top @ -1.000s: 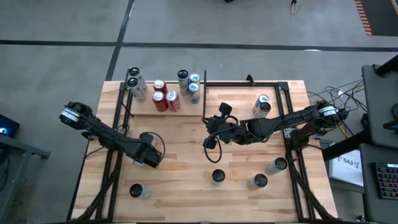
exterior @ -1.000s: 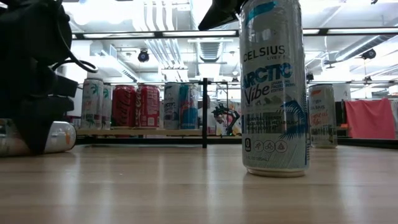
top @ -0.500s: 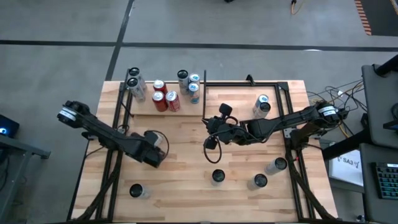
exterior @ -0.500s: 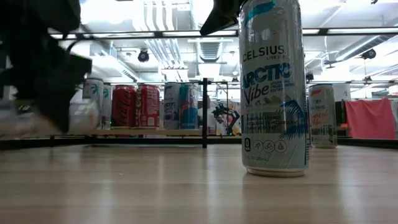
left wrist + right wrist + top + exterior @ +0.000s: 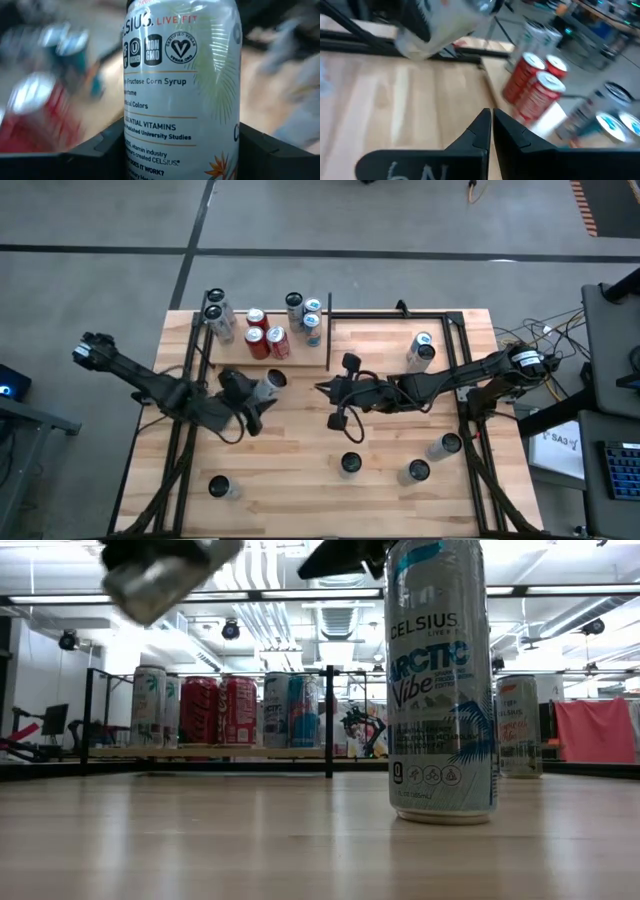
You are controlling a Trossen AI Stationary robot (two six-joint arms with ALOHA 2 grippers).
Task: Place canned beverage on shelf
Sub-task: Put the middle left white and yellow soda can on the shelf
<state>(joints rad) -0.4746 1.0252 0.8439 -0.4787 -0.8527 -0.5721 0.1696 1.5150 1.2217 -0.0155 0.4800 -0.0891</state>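
The left gripper (image 5: 250, 392) is clamped on a white can (image 5: 268, 385), holding it in the air, tilted, just off the front edge of the shelf (image 5: 300, 354) and near the middle of the table (image 5: 300, 480). In the left wrist view the can (image 5: 182, 90) fills the picture between the two dark fingers (image 5: 100, 147), its label reading "Celsius Live Fit". In the low view it (image 5: 160, 570) shows high above the tabletop.

The shelf lies at the table's back-left corner. On it stand three red cans (image 5: 265, 338), two silver cans (image 5: 216, 312) at its left end and a cluster of silver and blue cans (image 5: 305, 315) at its right end.

The right gripper (image 5: 322, 388) hangs over the table's middle, jaws together, close to the held can.

A tall Celsius can (image 5: 441, 680) stands near the front edge.
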